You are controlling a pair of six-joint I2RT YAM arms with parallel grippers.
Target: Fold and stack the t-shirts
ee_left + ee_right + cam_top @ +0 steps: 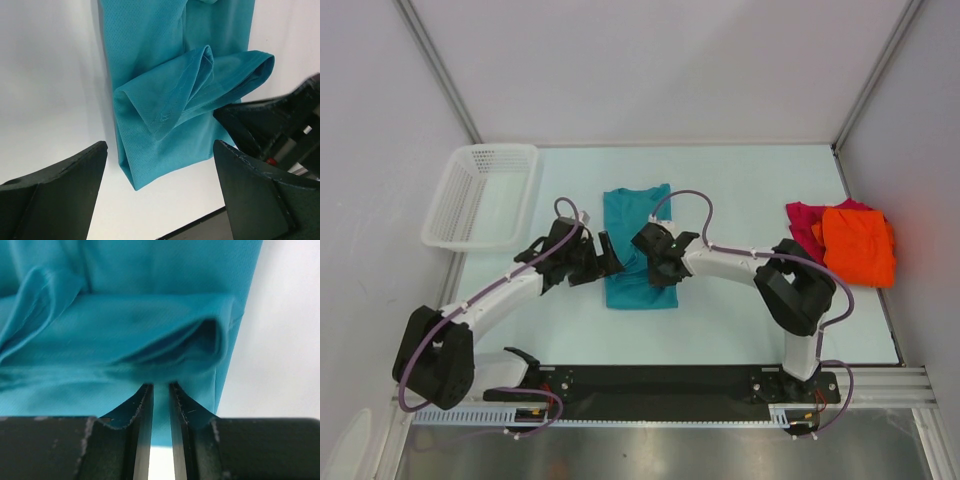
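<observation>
The teal-blue t-shirt (pixel 638 240) lies in the middle of the table as a long folded strip. My right gripper (pixel 661 270) sits over its near right part and is slightly open and empty, just by a raised fold of its cloth (pixel 150 335). That lifted sleeve fold shows in the left wrist view (pixel 200 85), running toward the right gripper's fingers (pixel 280 125). My left gripper (pixel 609 253) is open and empty at the strip's left edge, with its jaws wide apart (pixel 160 150) above the shirt's near corner. The orange t-shirt (pixel 860 245) lies on the magenta-red t-shirt (pixel 803 220) at the far right.
A white mesh basket (pixel 485 195) stands at the back left. The black base rail (pixel 660 380) runs along the near edge of the table. Grey walls close in the back and both sides.
</observation>
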